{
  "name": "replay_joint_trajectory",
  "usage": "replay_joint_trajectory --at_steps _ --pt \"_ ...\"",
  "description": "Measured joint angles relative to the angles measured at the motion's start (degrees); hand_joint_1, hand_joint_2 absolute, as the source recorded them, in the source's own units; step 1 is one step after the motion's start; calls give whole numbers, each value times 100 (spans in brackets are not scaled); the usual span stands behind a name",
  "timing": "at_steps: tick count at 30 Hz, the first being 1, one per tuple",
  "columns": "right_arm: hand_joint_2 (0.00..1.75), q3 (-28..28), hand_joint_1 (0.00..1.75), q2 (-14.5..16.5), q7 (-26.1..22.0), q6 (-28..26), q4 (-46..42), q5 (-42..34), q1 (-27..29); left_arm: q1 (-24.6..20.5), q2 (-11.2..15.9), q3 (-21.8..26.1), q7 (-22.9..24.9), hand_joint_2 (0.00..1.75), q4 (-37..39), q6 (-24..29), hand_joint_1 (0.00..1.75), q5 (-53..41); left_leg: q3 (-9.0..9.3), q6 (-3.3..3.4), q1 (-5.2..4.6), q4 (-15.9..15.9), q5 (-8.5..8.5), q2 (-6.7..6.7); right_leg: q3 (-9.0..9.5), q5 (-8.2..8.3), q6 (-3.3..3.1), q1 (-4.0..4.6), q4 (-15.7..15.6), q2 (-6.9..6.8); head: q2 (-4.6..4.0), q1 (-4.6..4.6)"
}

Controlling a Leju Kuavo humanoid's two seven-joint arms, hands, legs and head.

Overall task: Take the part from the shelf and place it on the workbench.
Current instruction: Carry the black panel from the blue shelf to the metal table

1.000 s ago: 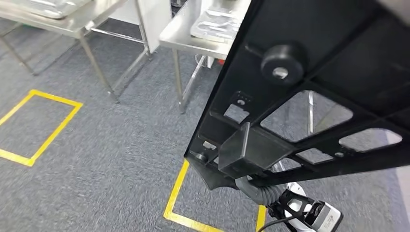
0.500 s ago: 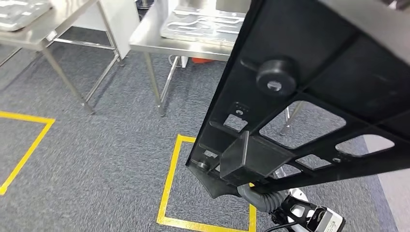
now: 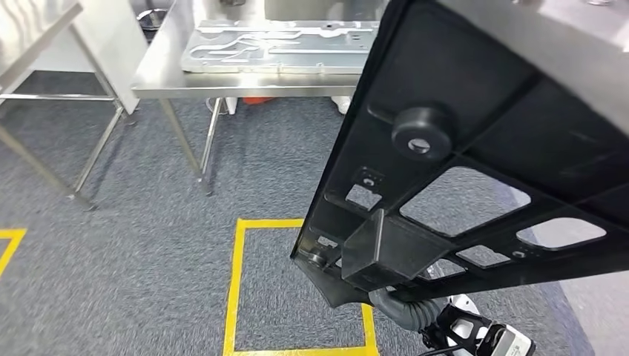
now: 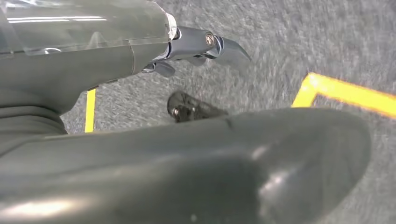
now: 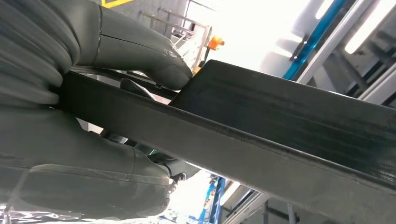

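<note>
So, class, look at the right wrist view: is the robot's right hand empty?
No: the right hand grips the edge of the black part, thumb on one face and fingers on the other.

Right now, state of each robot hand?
Left robot hand: empty.
Right robot hand: closed on the black part.

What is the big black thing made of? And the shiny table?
The black part looks like moulded plastic: matt, with ribs and cut-out windows. The table looks like stainless steel: silvery, reflective top and thin metal legs. The floor looks like grey carpet, speckled and fuzzy.
</note>
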Motion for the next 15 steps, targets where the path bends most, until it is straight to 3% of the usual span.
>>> replay_joint_trajectory --at_steps 1,3,5,7,9,10,11,13,15 --pt "175 -8 175 0 0 19 0 -1 1 2 0 -1 8 0 0 -3 0 -5 12 38 -7 -51 -13 -32 -24 9 37 -6 6 60 0 0" --pt "175 -35 175 2 0 32 -1 -1 16 -6 -4 -1 20 0 0 -11 0 -14 26 129 -18 -86 22 87 -55 27 108 -31 -2 120 0 -1" --pt "175 -72 175 8 0 30 -2 8 35 -26 -9 -1 18 0 0 -36 0 -27 42 209 -13 -138 70 182 -156 -116 152 -32 202 -111 0 1" --pt "175 -102 175 13 0 26 -3 25 52 -24 -4 -1 15 0 0 -74 0 -42 37 242 -30 -154 87 271 -478 -495 182 -37 896 -452 0 2" --pt "175 -120 175 17 -1 22 -3 57 80 -2 6 0 15 0 0 -107 0 -50 30 246 -50 -152 81 362 -815 -763 211 -59 1609 -574 0 2" --pt "175 -125 175 19 -1 20 -4 74 97 4 9 -1 15 0 0 -116 0 -51 31 243 -54 -151 74 397 -850 -740 216 -66 1694 -586 0 2" --pt "175 -128 175 19 -1 18 -8 88 113 5 11 -1 15 0 0 -125 0 -52 38 236 -55 -150 66 423 -755 -609 215 -69 1525 -593 0 2" --pt "175 -135 175 20 0 14 -30 104 129 -3 11 -1 14 0 0 -144 0 -56 63 207 -60 -150 38 458 -303 -251 188 -63 685 -638 0 2" --pt "175 -143 175 20 0 8 -61 121 134 -12 11 -2 10 0 0 -164 0 -66 81 155 -74 -150 -4 478 27 -100 126 -26 63 -682 0 1"
